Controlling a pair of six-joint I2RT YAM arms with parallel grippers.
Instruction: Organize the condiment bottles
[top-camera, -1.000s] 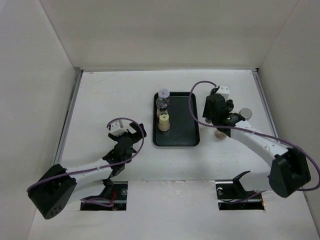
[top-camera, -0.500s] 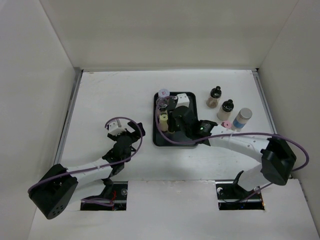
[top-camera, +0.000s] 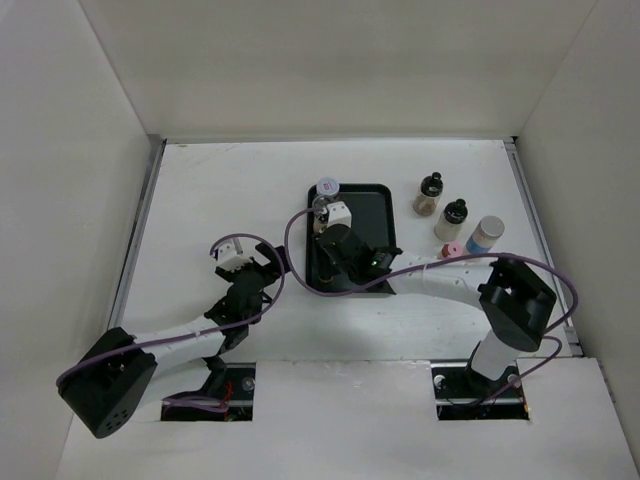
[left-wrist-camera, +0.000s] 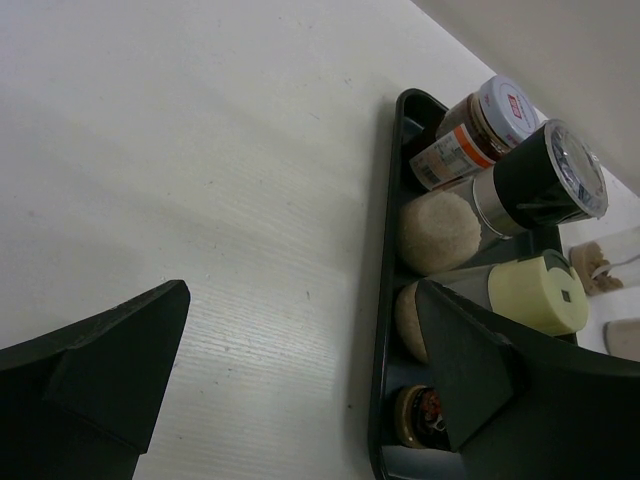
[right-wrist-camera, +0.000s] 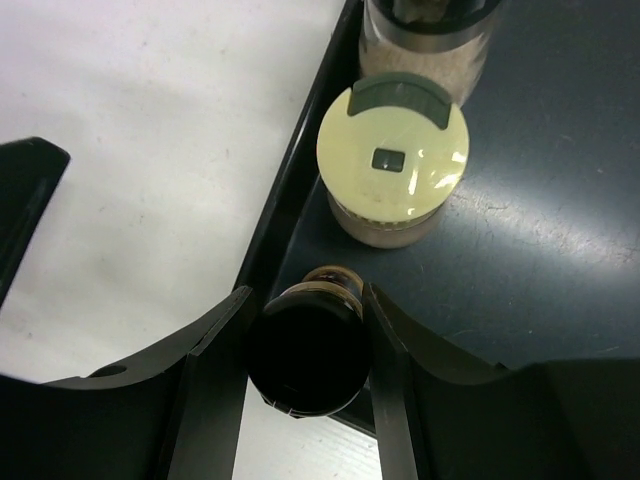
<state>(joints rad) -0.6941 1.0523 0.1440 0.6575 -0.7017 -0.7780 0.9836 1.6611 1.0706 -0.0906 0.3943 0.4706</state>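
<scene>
Pinching black-capped bottle, seemingly inside tray: right gripper

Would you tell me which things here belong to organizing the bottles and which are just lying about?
Job: held bottle in right gripper, yellow-capped bottle, lavender-capped jar, pink-capped jar, blue-banded cylinder, farther black-capped bottle, nearer black-capped bottle, black tray.
Others: purple cable.

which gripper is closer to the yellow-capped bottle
Right. The right gripper hangs just beside the yellow-capped bottle, over the tray; the left gripper is off the tray's left side.
</scene>
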